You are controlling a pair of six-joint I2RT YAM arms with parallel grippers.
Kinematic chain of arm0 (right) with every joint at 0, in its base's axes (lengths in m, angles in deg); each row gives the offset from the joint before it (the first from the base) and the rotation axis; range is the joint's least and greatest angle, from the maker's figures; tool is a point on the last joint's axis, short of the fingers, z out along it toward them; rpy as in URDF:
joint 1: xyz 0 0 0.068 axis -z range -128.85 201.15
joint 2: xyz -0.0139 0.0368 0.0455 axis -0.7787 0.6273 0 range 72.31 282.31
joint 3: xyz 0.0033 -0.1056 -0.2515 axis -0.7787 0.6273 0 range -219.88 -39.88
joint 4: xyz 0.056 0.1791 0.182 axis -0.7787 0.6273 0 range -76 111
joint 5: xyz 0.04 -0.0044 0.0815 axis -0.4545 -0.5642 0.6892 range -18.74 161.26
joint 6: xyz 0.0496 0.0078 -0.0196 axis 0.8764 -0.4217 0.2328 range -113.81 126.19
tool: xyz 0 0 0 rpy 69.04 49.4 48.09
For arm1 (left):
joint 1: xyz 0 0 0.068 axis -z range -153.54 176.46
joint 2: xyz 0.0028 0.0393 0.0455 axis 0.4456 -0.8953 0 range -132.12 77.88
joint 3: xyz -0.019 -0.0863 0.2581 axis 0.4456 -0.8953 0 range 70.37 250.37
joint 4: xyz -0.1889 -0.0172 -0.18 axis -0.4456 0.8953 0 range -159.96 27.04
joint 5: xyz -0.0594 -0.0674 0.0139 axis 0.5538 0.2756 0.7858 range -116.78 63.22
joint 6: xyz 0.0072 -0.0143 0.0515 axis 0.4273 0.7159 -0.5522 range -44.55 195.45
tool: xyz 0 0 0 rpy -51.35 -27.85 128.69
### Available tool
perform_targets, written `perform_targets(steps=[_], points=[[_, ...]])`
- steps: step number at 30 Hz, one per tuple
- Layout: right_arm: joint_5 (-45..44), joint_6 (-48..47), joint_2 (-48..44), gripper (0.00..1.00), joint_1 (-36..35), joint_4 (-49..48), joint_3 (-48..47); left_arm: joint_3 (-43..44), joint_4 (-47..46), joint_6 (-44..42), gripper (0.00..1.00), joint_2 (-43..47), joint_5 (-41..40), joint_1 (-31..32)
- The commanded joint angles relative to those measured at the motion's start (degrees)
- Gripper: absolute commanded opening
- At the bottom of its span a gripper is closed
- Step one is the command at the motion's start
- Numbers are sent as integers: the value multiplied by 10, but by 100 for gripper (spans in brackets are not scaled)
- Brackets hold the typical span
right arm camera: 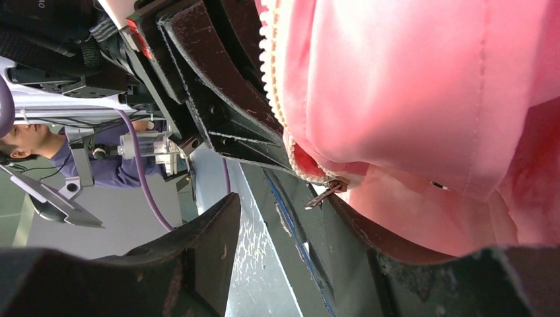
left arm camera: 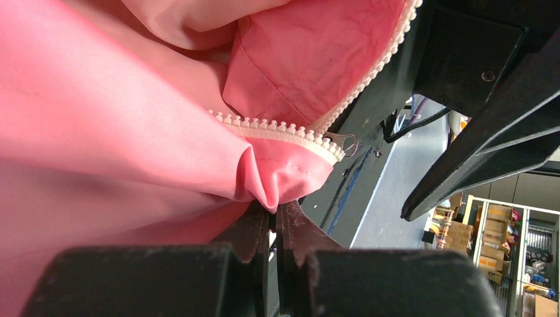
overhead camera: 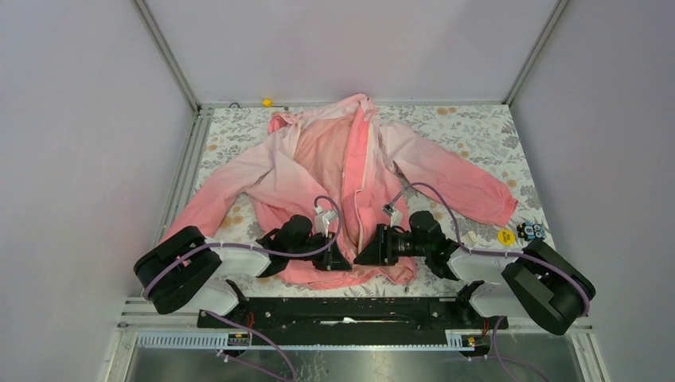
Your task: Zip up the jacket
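Observation:
The pink jacket (overhead camera: 318, 171) lies spread on the table with its front open, pale at the collar and coral at the hem. My left gripper (left arm camera: 274, 210) is shut on a fold of the hem corner, just below the white zipper teeth (left arm camera: 277, 130) and the metal zipper pull (left arm camera: 343, 140). My right gripper (right arm camera: 284, 205) faces it from the right at the hem, open. The zipper pull (right arm camera: 327, 190) hangs by the tip of its right finger (right arm camera: 396, 257), and nothing is clamped between the fingers. In the top view both grippers meet at the hem, the left (overhead camera: 338, 259) and the right (overhead camera: 368, 253).
A floral cloth (overhead camera: 477, 127) covers the table. A round yellow disc (overhead camera: 505, 235) and a small blue object (overhead camera: 531, 231) sit by the right sleeve cuff. A small yellow item (overhead camera: 267, 102) lies at the back edge. Walls enclose three sides.

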Motion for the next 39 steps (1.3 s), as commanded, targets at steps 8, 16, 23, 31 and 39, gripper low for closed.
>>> perform_targets(steps=[8, 16, 23, 31, 39], points=[[-16, 6, 20, 55, -5, -8, -20, 8, -27, 1, 0, -3, 24, 0], [-19, 5, 28, 39, -5, -9, -22, 8, -28, 2, 0, -2, 25, 0], [-21, 3, 37, 38, -5, -8, -22, 8, -29, 2, 0, -3, 27, 0], [-28, -1, 44, 38, -5, -5, -22, 8, -30, 1, 0, -3, 29, 0], [-31, -4, 56, 35, -5, -10, -21, 8, -30, 1, 0, -4, 30, 0]])
